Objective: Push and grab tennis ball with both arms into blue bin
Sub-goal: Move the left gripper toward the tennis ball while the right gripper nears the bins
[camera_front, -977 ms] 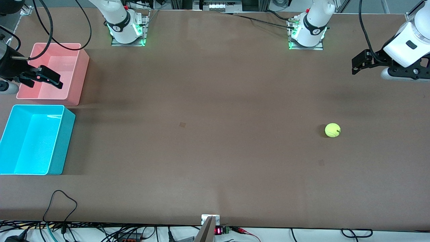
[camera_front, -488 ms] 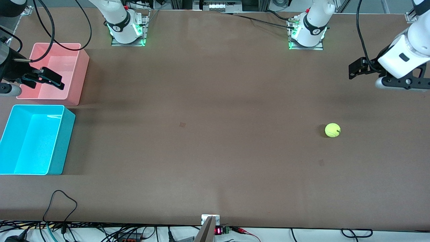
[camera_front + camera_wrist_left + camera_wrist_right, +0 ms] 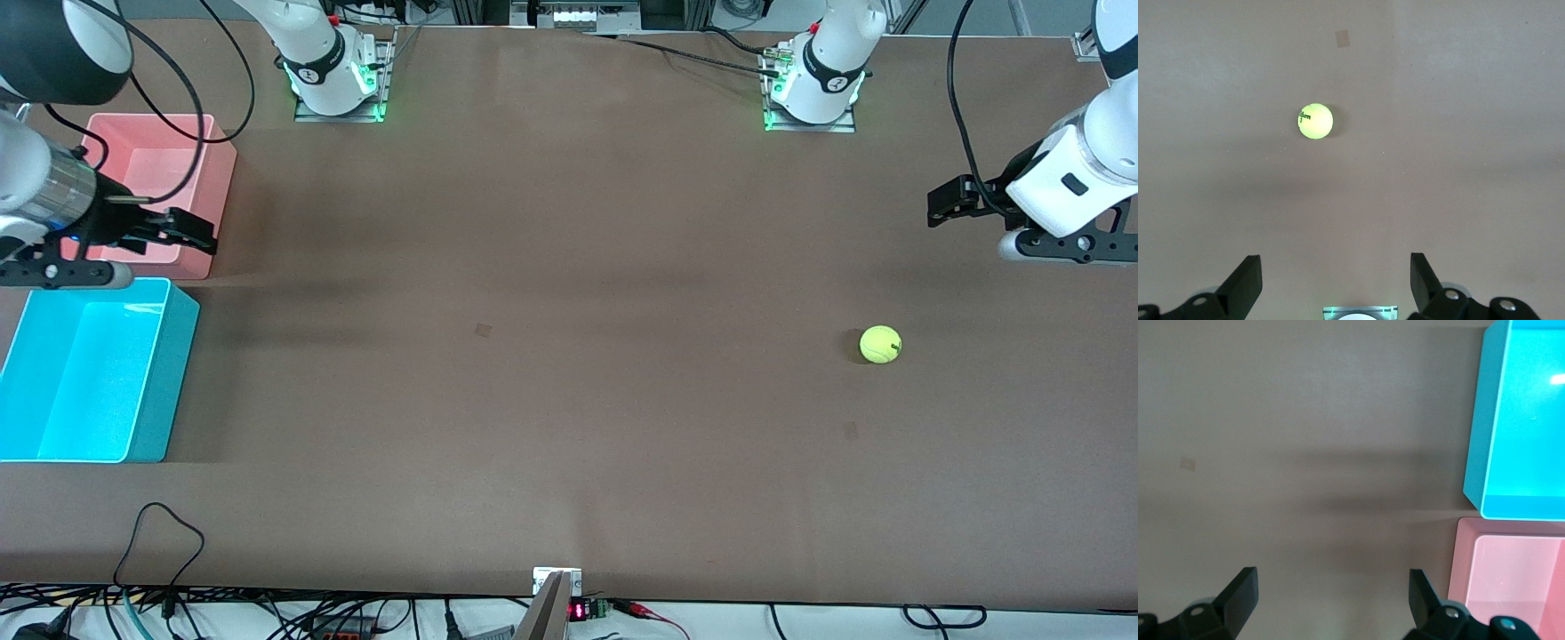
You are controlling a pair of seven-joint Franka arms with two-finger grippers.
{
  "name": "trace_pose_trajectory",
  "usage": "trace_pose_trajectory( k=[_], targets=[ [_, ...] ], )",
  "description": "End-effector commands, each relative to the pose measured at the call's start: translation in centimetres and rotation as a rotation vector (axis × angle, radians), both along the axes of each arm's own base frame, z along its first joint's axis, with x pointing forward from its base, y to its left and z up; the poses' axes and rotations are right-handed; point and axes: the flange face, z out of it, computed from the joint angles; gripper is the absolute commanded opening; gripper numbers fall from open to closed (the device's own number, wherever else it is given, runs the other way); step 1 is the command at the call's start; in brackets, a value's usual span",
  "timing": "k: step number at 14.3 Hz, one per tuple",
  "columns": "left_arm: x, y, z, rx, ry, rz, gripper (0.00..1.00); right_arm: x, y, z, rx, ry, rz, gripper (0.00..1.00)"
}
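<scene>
The tennis ball (image 3: pixel 880 345) is sitting alone on the brown counter (image 3: pixel 569 400) toward the left arm's end, touching nothing. In the left wrist view the ball (image 3: pixel 1315 121) is showing dark printed lettering on its fuzz, with a small pale patch (image 3: pixel 1343 39) lying on the counter near it.

The left gripper (image 3: pixel 944 203) is hanging in the air over the counter at the left arm's end, well apart from the ball. Its jaws are standing wide with nothing between them; the two black fingers (image 3: pixel 1245 283) are framing bare counter in its own wrist view.

The right gripper (image 3: pixel 191 231) is hovering over the corner of the pink bin (image 3: pixel 213 169) at the right arm's end of the counter. Its jaws are also spread wide and holding nothing, as its fingers (image 3: pixel 1238 597) are showing in the right wrist view.

The blue bin (image 3: pixel 173 373) is sitting just beside the pink bin and nearer to the front camera, with no gap showing between them. Both bins (image 3: pixel 1475 453) are lying open side up.
</scene>
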Motion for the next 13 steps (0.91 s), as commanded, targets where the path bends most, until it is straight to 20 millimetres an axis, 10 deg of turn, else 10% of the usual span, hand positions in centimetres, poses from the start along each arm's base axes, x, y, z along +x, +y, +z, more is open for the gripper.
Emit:
trace_pose_trajectory(
  k=[1,5,13],
  targets=[
    [0.2,0.1,0.6,-0.015,0.01,0.002,0.26,-0.3,0.2,-0.1,-0.002,0.014,-0.001,1.0],
    [-0.5,0.0,0.2,-0.012,0.063,-0.008,0.01,-0.5,0.3,-1.4,-0.007,0.066,-0.001,1.0],
    [-0.8,1.2,-4.6,-0.079,0.309,-0.449,0.0,-1.2,0.6,-5.1,-0.019,0.148,0.001,1.0]
  ],
)
